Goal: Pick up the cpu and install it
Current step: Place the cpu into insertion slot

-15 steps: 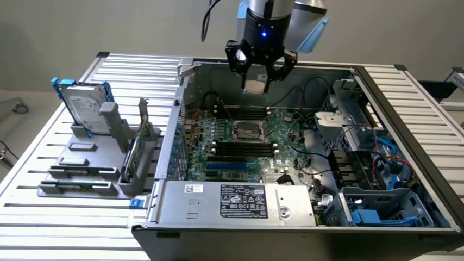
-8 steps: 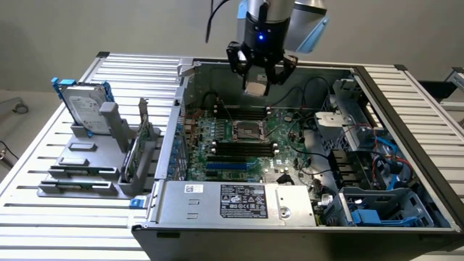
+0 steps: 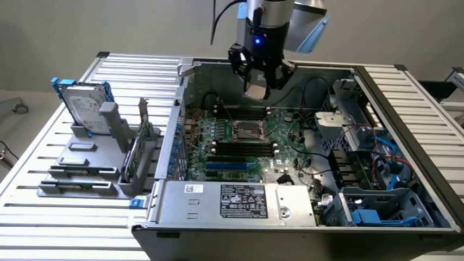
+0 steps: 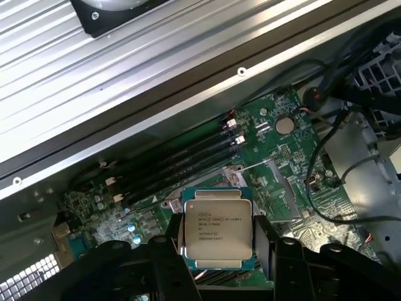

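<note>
Silver-grey cpu is being held by its edges in the gripper, jaws standing wide around it, well above the dark socket. Any tilt or slip is risking bent pins, I think.

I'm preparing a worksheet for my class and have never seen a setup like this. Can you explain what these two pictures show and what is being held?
One picture is taken from outside: a robot arm reaches over an open computer case lying on a ribbed metal table. The other comes from a camera on the arm's wrist. The arm's black end effector grips a small flat square silver-topped cpu over the green motherboard, not yet in the dark metal-framed square socket. A silver hard drive with blue brackets stands in a grey rack beside the case.
</note>
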`<state>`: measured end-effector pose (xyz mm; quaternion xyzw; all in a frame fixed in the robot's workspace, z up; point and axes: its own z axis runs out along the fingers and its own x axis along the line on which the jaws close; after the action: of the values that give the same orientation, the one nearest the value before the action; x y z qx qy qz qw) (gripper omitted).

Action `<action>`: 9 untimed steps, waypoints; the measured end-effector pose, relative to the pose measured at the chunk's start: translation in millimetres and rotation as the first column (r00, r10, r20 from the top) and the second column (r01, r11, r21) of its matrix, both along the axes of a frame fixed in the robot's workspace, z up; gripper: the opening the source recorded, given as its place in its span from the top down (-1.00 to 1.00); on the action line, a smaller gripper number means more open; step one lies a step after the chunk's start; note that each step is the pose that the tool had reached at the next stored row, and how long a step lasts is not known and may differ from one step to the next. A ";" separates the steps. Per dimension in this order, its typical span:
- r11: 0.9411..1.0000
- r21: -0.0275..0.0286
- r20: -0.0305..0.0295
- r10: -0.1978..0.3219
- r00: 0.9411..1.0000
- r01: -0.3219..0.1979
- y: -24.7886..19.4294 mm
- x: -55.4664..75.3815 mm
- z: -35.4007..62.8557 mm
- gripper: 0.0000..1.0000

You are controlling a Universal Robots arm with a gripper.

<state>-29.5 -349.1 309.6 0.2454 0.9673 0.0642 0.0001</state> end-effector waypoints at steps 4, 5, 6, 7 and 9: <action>0.997 0.000 0.000 -0.072 0.997 0.072 0.0 0.0 -4.3 -0.09; 0.996 0.000 0.000 -0.091 0.996 0.091 0.0 0.0 -5.5 -0.09; 0.994 0.000 0.000 -0.109 0.994 0.109 0.0 0.0 -6.6 -0.09; 0.992 0.000 0.000 -0.127 0.992 0.127 0.0 0.0 -7.8 -0.09; 0.987 0.000 0.000 -0.163 0.987 0.163 0.0 0.0 -10.2 -0.09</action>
<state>-29.6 -349.1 299.4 0.3236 0.9440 0.0640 0.0053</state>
